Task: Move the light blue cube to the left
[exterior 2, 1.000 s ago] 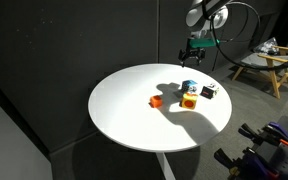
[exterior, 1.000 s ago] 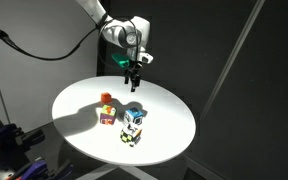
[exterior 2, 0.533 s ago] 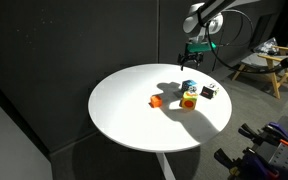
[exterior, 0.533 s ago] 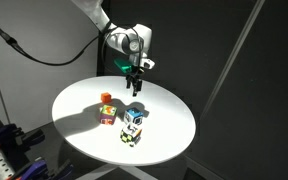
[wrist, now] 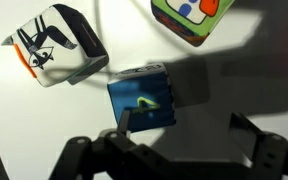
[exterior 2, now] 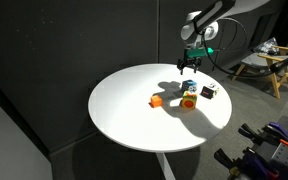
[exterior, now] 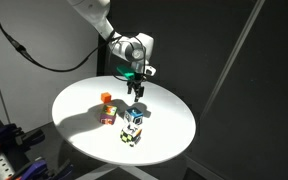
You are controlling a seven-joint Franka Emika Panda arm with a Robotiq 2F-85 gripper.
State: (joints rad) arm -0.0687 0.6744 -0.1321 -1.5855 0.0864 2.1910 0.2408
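The light blue cube [wrist: 142,100] sits flat on the white round bench [exterior: 79,100], in the cluster of blocks toward one side of it. In the wrist view its blue top carries a pale mark, and one greyish side face shows.

It looks like a small, soft block, probably light, with flat and fairly smooth faces. It should give a little but not break under a pinch, though it could slide or twist if caught on a corner. The best hold is likely two opposite side faces, low enough that the pads bear on the flats.

Just beside its upper-left corner in the wrist view lies the patterned cube [wrist: 56,45], black, white and orange, tilted relative to it and very close. Whether the two touch cannot be told. A multicoloured cube [wrist: 194,15] with a green face lies a little apart on the other side. A small orange cube [exterior 2: 156,100] stands well apart toward the bench's middle.

The tool [wrist: 179,135] hangs above the blue cube with its fingers spread wide and nothing between them. In both exterior views it is clear of the blocks. On the way down, the finger nearest the patterned cube may nudge it.
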